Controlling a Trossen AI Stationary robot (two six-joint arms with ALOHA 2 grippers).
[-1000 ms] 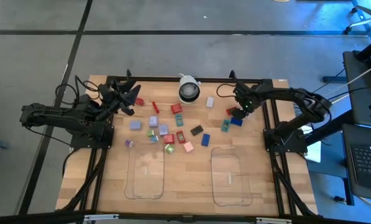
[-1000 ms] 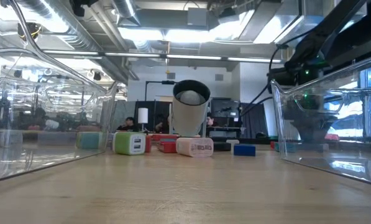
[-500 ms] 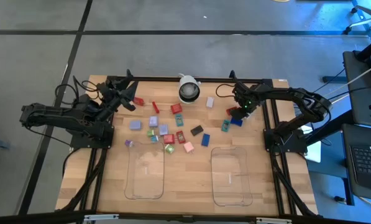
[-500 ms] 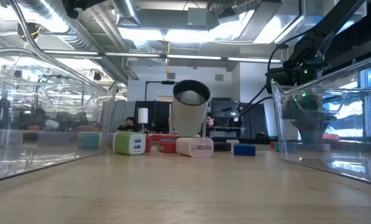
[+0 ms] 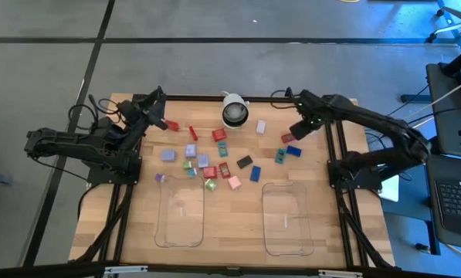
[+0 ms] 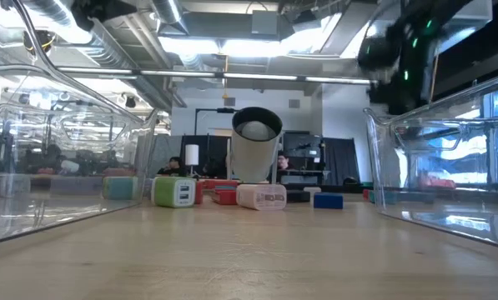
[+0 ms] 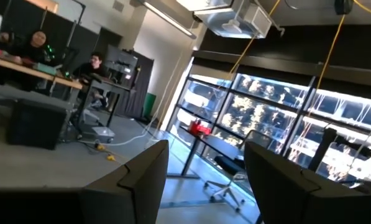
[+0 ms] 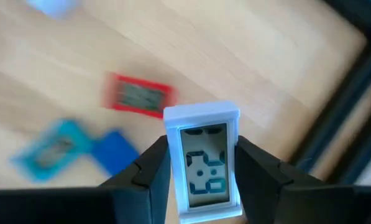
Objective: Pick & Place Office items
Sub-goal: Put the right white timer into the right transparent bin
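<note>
The office items [image 5: 215, 158] lie scattered on the table's far half: small red, blue, teal, lilac, pink, green and black blocks. My right gripper [image 5: 300, 128] hangs above the table near its right edge, shut on a pale lilac-white block with a grey display [image 8: 202, 163]. Under it lie a red block [image 8: 139, 94], a teal one [image 8: 51, 149] and a blue one [image 8: 115, 149]. My left gripper [image 5: 156, 110] is open at the far left, tipped up toward the room [image 7: 207, 146], and holds nothing. My right gripper pinches the pale block by its two long sides [image 8: 173, 168] between both fingers, coming from above and pointing down. The block's far end [image 8: 201, 114] sticks out past the fingertips. It is lifted clear of the table, display facing the wrist camera.
A round white-and-black camera dome [image 5: 234, 113] stands at the far middle. Two clear trays sit side by side on the near half, the left one [image 5: 182, 215] and the right one [image 5: 284, 218]. Black frame rails [image 5: 334, 147] run along both sides.
My right gripper has risen from the red and blue blocks near the right edge, lifting the pale block clear of the table. My left gripper has drawn back toward the far left corner and tipped up.
</note>
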